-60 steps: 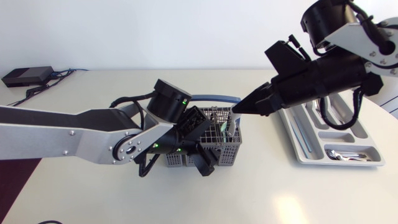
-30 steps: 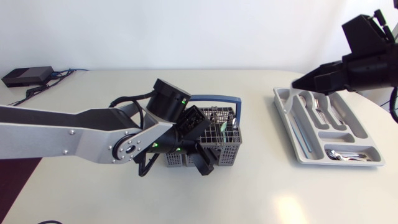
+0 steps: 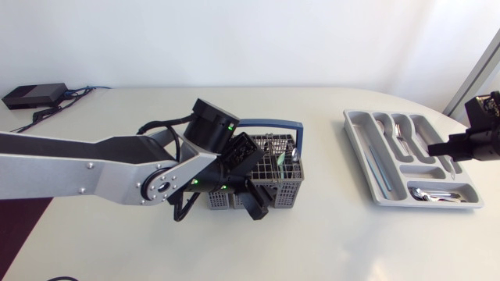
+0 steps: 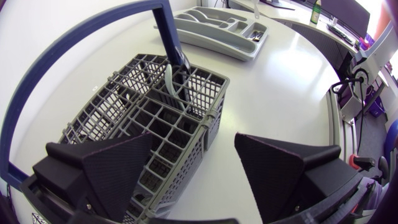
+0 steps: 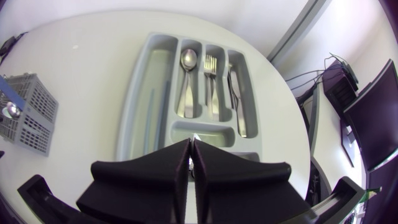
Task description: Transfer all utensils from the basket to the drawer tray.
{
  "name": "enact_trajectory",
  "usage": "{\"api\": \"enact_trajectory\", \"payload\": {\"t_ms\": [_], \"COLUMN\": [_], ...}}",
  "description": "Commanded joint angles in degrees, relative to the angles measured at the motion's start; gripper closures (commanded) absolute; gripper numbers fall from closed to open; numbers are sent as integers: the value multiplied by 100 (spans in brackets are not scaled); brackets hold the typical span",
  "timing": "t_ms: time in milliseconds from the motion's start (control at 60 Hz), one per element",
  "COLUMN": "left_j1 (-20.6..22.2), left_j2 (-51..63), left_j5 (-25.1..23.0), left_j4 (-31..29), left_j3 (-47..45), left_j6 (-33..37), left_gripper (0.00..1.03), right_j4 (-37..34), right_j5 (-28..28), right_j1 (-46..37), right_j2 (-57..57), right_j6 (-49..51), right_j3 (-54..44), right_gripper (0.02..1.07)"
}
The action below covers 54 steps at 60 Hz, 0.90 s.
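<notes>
Above the drawer tray (image 5: 138, 112), well apart from the basket (image 4: 208, 124) where a utensil (image 4: 169, 81) stands, the right pincer (image 5: 191, 142) is closed, on what I cannot tell, so a careless release could miss its compartment, while the left pincer (image 4: 194, 140), gaping astride the basket's wall, might tip it.

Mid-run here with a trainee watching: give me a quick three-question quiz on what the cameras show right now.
1. True or false: the right end effector is shut and hangs over the drawer tray.
2. The handle of the basket is: A red, B blue, C yellow.
3. Is the left end effector, at the basket, open or shut?
Key: 1 true; 2 B; 3 open.
</notes>
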<state>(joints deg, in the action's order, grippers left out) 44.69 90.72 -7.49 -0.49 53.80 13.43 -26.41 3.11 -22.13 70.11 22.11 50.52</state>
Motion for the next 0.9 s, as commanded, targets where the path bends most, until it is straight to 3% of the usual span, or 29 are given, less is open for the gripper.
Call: {"api": "enact_trajectory", "payload": {"t_ms": [0, 300, 417, 500, 600, 667, 783, 883], "left_j1": [-39, -74, -74, -65, -83, -83, -39, -13], "left_j2": [-1, -1, -1, -1, 16, 25, 34, 34], "left_j5": [-25, -25, -25, -25, -25, -7, 160, 248], "left_j4": [-48, -39, -30, -21, -4, 14, 111, 163], "left_j3": [60, 87, 87, 87, 148, 201, 271, 298], "left_j6": [-113, -104, -104, -86, -86, -86, -77, -77], "left_gripper": [11, 11, 11, 11, 11, 11, 11, 11], "right_j4": [339, 2009, 2255, 2378, 2369, 2360, 2237, 1938], "right_j5": [-180, -900, -909, -918, -918, -909, -892, -804], "right_j1": [-239, -424, -432, -432, -432, -424, -397, -309], "right_j2": [416, 1673, 1998, 2033, 1901, 1682, 1163, 733], "right_j6": [320, 760, 857, 900, 927, 936, 927, 848], "right_j3": [-289, -658, -754, -869, -913, -965, -1044, -1044], "right_gripper": [102, 101, 100, 84, 47, 33, 20, 18]}}
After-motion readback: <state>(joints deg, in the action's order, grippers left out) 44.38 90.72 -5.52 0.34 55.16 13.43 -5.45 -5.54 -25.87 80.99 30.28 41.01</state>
